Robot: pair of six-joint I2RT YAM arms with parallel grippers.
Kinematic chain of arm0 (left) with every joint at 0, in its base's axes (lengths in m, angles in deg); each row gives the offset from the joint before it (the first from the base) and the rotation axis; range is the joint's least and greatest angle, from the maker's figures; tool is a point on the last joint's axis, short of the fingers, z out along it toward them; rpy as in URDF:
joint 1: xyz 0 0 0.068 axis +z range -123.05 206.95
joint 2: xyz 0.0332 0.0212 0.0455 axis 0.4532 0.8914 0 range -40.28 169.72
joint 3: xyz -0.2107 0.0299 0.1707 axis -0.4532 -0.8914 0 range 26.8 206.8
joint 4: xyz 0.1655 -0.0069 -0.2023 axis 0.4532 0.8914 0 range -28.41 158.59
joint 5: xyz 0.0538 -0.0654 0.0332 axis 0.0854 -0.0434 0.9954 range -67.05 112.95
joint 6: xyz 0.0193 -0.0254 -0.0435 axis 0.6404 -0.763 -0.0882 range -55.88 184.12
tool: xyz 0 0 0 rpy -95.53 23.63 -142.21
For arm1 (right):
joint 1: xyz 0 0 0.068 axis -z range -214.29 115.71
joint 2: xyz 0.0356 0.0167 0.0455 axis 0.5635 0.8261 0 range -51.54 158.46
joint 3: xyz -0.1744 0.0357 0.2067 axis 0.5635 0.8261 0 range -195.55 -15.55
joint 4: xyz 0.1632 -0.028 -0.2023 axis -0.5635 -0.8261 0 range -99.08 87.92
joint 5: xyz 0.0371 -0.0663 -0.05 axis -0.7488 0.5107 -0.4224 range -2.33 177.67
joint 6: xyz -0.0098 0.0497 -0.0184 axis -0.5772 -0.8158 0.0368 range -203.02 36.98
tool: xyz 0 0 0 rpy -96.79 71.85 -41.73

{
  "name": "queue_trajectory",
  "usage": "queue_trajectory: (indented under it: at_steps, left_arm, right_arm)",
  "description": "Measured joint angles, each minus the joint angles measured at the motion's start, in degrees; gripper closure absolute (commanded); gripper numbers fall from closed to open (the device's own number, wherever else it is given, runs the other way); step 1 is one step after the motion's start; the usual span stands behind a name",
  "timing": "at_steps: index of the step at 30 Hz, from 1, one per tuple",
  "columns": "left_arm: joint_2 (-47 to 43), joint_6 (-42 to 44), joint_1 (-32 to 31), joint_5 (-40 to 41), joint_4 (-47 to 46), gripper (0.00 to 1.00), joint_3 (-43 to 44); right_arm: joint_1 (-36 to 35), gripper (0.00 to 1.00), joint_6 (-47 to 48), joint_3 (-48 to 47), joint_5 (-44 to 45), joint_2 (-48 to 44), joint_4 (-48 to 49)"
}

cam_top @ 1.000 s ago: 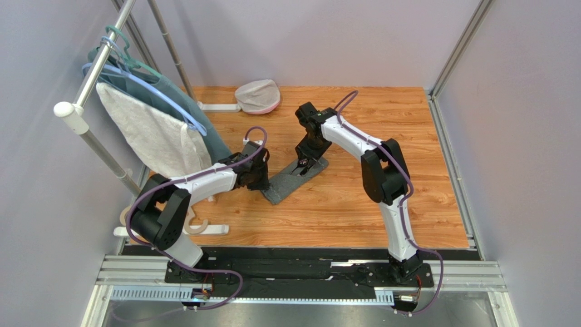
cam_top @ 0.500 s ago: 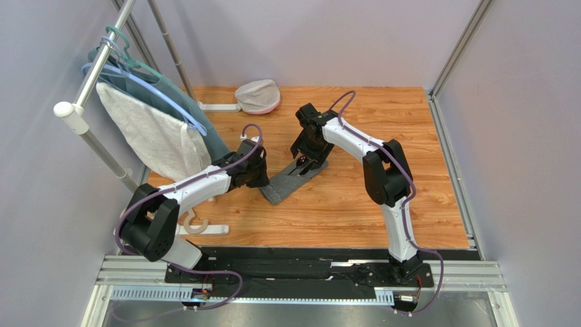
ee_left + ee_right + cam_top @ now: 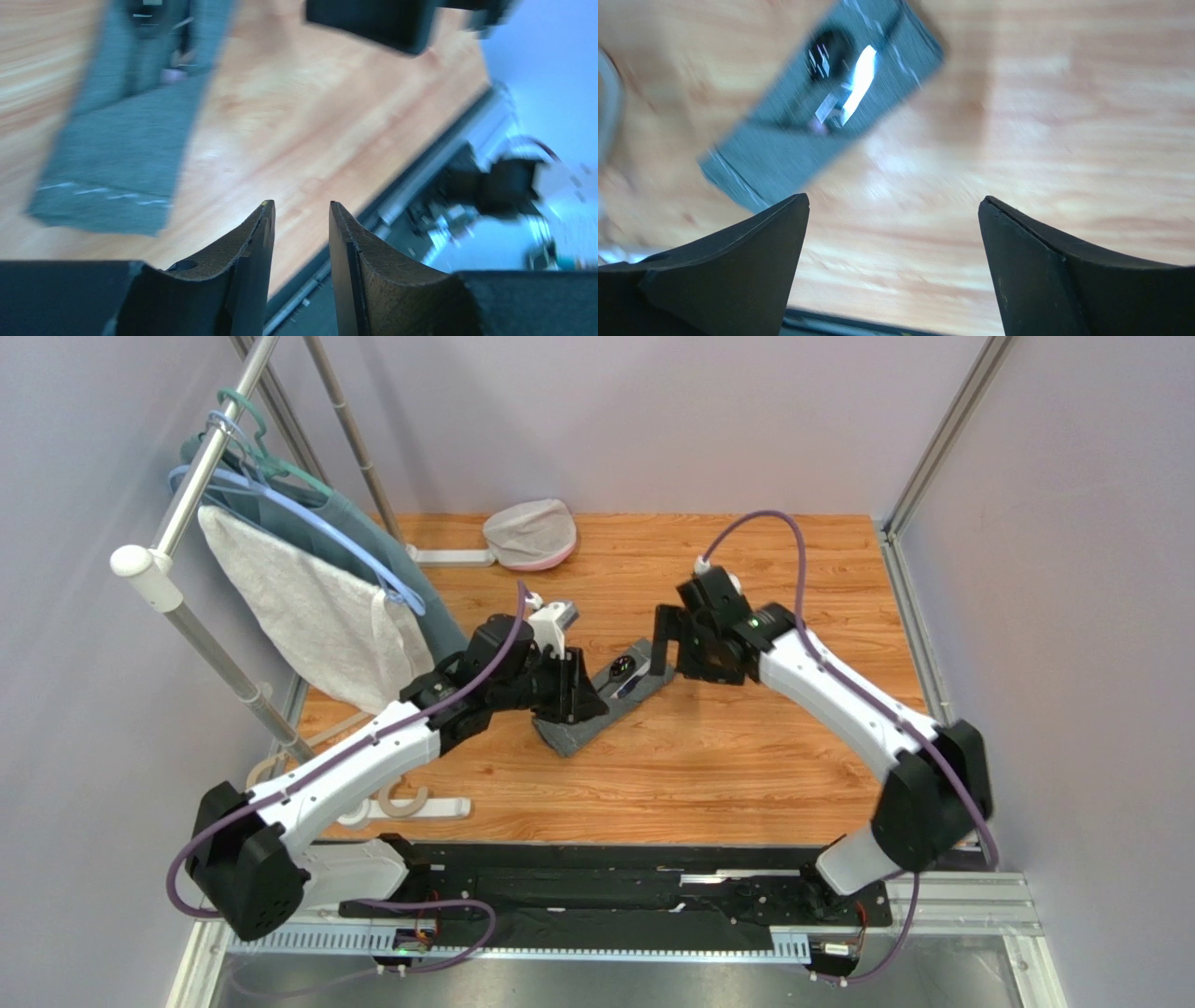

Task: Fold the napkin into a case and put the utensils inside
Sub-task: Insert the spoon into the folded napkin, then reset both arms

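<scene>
The napkin lies folded as a narrow dark grey case (image 3: 596,707) slanting across the wooden table. A silver utensil (image 3: 854,80) and a black one (image 3: 826,45) sit in its far end, partly tucked under the cloth. In the left wrist view the case (image 3: 119,126) fills the upper left. My left gripper (image 3: 586,697) hovers over the case's near half. Seen from the wrist, the left gripper (image 3: 299,204) is open with only the table and its dark front edge between its fingers. My right gripper (image 3: 671,655) hangs just right of the case's far end. In its own view the right gripper (image 3: 893,201) stands wide open and empty.
A clothes rack at the left carries a white towel (image 3: 316,616) and a teal garment (image 3: 446,630) on hangers. A pale rounded cap (image 3: 530,532) lies at the back of the table. A wooden hanger (image 3: 400,798) rests near the left arm's base.
Both grippers have opened and come off the case. The right arm has drawn back to the right, and the left arm has reached out over the case's near half.
</scene>
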Motion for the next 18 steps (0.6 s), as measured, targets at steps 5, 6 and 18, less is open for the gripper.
queue_trajectory:
  at_steps: [5, 6, 18]
  left_arm:
    - [-7.0, -0.8, -6.4, -6.1, -5.6, 0.38, -2.1]
    - [-9.1, -1.3, -6.9, -6.7, -7.8, 0.34, -4.0]
    - [-34.8, -8.4, -10.7, -7.0, -30.5, 0.29, -27.2]
  right_arm:
    - [-0.5, 0.0, 6.4, 19.3, -5.7, -17.4, 7.7]
    - [-0.7, 0.0, 6.8, 22.4, -6.6, -20.6, 8.2]
    - [-1.6, 0.0, 3.3, 46.3, -10.3, -67.3, 15.2]
